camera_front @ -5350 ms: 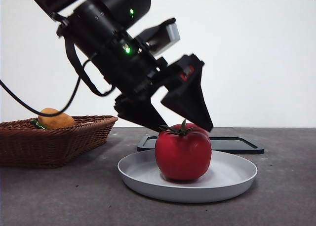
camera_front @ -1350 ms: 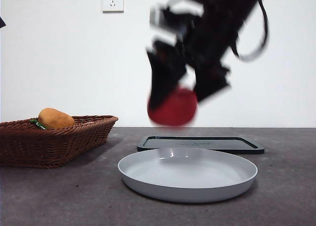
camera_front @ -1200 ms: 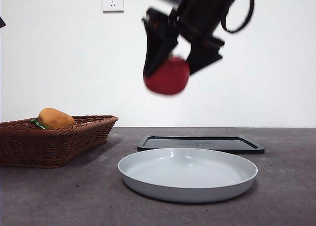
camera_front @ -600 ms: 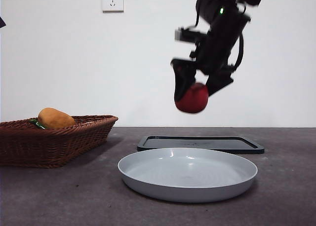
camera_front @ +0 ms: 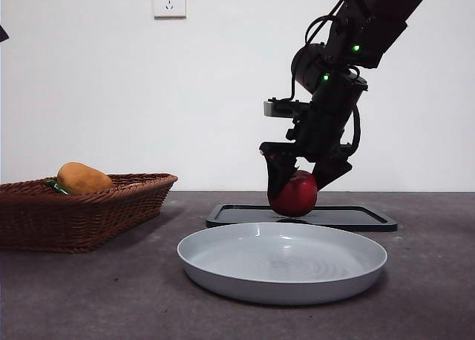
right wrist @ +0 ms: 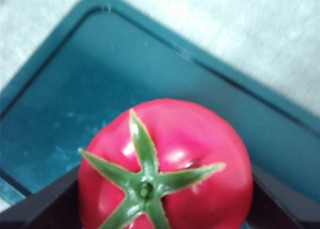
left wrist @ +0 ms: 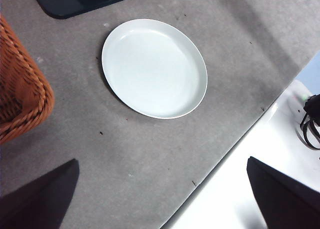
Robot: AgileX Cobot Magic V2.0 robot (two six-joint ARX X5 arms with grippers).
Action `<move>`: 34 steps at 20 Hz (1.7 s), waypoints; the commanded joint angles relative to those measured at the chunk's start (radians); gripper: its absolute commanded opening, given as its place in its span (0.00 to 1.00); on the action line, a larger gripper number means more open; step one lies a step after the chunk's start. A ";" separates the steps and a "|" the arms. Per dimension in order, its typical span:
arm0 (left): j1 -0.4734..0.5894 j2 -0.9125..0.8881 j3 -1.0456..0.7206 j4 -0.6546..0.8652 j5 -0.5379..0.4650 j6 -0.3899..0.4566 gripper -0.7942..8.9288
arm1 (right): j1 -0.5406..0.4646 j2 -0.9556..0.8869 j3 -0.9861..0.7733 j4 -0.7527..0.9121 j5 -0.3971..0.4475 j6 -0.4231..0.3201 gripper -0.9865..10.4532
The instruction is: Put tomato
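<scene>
Right claw (camera_front: 297, 178): reaching down from the upper right in the front view, its two black jaws opening around the tomato.
Tomato (camera_front: 294, 194): red, green stem facing up into the wrist camera (right wrist: 165, 164); hanging low over the dark tray (camera_front: 349, 218), possibly touching it, though the front view is not settling that.
Left claw (left wrist: 160, 199): waiting high over the desk, jaws spread wide with nothing between them.
Plate (camera_front: 282, 280): pale grey, sitting in front of the tray with nothing on it.
Basket (camera_front: 82, 214): brown wicker, sitting well to the side and holding an orange-brown fruit (camera_front: 83, 178).
Desk (camera_front: 89, 295): dark grey, matte, lightly speckled.
Room: plain white wall (camera_front: 111, 95) with a socket (camera_front: 169, 0) showing high up.
</scene>
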 commanded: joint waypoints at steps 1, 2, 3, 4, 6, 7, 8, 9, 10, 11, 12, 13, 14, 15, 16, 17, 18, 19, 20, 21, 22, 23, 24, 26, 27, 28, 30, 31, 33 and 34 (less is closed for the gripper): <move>-0.004 0.004 0.016 0.011 0.009 0.019 0.66 | 0.004 0.042 0.023 -0.012 -0.001 -0.008 0.30; -0.004 0.004 0.016 0.011 0.009 0.019 0.66 | 0.005 0.042 0.023 -0.017 -0.001 -0.008 0.37; -0.004 0.004 0.016 0.011 0.009 0.019 0.66 | 0.006 0.042 0.023 -0.017 -0.001 -0.008 0.45; -0.004 0.004 0.016 0.011 0.009 0.019 0.66 | 0.006 0.042 0.023 -0.021 -0.001 -0.007 0.47; -0.004 0.004 0.016 0.011 0.009 0.019 0.66 | 0.006 0.040 0.023 -0.025 -0.001 -0.007 0.48; -0.004 0.004 0.016 0.011 0.009 0.019 0.66 | 0.006 0.035 0.023 -0.027 0.001 -0.007 0.51; -0.004 0.004 0.016 0.011 0.009 0.019 0.66 | 0.006 0.026 0.024 -0.029 0.003 -0.007 0.56; -0.004 0.004 0.016 0.011 0.009 0.019 0.66 | 0.006 0.013 0.024 -0.035 0.004 -0.007 0.57; -0.004 0.004 0.016 0.011 0.009 0.019 0.66 | 0.006 -0.002 0.024 -0.043 0.004 -0.007 0.57; -0.004 0.004 0.016 0.011 0.009 0.019 0.66 | 0.006 -0.019 0.024 -0.058 0.010 -0.007 0.57; -0.004 0.004 0.016 0.011 0.009 0.019 0.66 | 0.005 -0.040 0.024 -0.079 0.010 -0.007 0.57; -0.004 0.004 0.016 0.011 0.009 0.019 0.66 | 0.005 -0.067 0.024 -0.107 0.010 -0.007 0.57; -0.004 0.004 0.016 0.011 0.009 0.019 0.66 | 0.005 -0.099 0.024 -0.137 0.008 -0.007 0.57; -0.004 0.004 0.016 0.011 0.009 0.019 0.66 | 0.005 -0.138 0.024 -0.168 0.006 -0.007 0.57; -0.004 0.004 0.016 0.011 0.009 0.019 0.66 | 0.005 -0.180 0.024 -0.201 0.006 -0.003 0.57; -0.004 0.004 0.016 0.011 0.009 0.019 0.66 | 0.005 -0.230 0.024 -0.246 0.006 0.001 0.57; -0.004 0.004 0.016 0.011 0.009 0.019 0.66 | 0.005 -0.286 0.024 -0.297 0.006 0.004 0.57; -0.004 0.004 0.016 0.011 0.009 0.019 0.66 | 0.005 -0.346 0.024 -0.352 0.005 0.004 0.57; -0.004 0.004 0.016 0.011 0.009 0.019 0.66 | 0.005 -0.408 0.024 -0.397 -0.002 0.003 0.57; -0.004 0.004 0.016 0.011 0.009 0.019 0.66 | 0.005 -0.476 0.024 -0.438 -0.015 0.003 0.56; -0.004 0.004 0.016 0.011 0.009 0.019 0.66 | 0.005 -0.532 0.024 -0.468 -0.020 0.003 0.55; -0.004 0.004 0.016 0.011 0.009 0.019 0.66 | 0.005 -0.587 0.023 -0.497 -0.020 0.003 0.55; -0.004 0.004 0.016 0.011 0.009 0.019 0.66 | 0.005 -0.626 0.023 -0.521 -0.025 0.003 0.55; -0.004 0.004 0.016 0.011 0.009 0.019 0.66 | 0.005 -0.715 0.011 -0.573 -0.073 0.003 0.55; -0.004 0.004 0.016 0.011 0.009 0.019 0.66 | 0.005 -0.761 -0.004 -0.589 -0.100 0.003 0.55; -0.004 0.004 0.016 0.011 0.009 0.019 0.66 | 0.005 -0.804 -0.023 -0.603 -0.116 0.004 0.55; -0.004 0.004 0.016 0.012 0.009 0.019 0.66 | 0.010 -0.888 -0.073 -0.626 -0.135 0.016 0.55; -0.004 0.004 0.016 0.012 0.009 0.019 0.66 | 0.017 -0.937 -0.114 -0.633 -0.148 0.026 0.55; -0.004 0.004 0.016 0.012 0.009 0.019 0.66 | 0.028 -1.022 -0.200 -0.641 -0.171 0.045 0.55; -0.004 0.004 0.016 0.012 0.009 0.019 0.66 | 0.035 -1.064 -0.251 -0.640 -0.191 0.054 0.55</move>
